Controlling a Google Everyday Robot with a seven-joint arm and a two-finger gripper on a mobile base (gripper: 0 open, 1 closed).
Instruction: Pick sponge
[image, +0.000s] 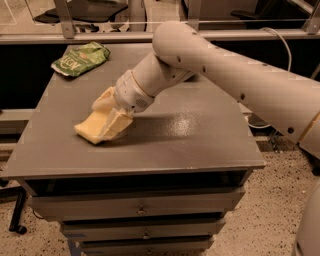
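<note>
The sponge is a pale yellow foam block lying flat on the grey table top, left of the middle. My gripper reaches down from the right onto the sponge's right part. Its cream-yellow padded fingers stand apart, one at the sponge's far side and one over its near right end. The gripper is closing and the sponge rests on the table. The sponge's right end is hidden under the fingers.
A green crinkly snack bag lies at the table's back left corner. My white arm crosses the back right of the table. Drawers sit under the table's front edge. Chairs and railings stand behind.
</note>
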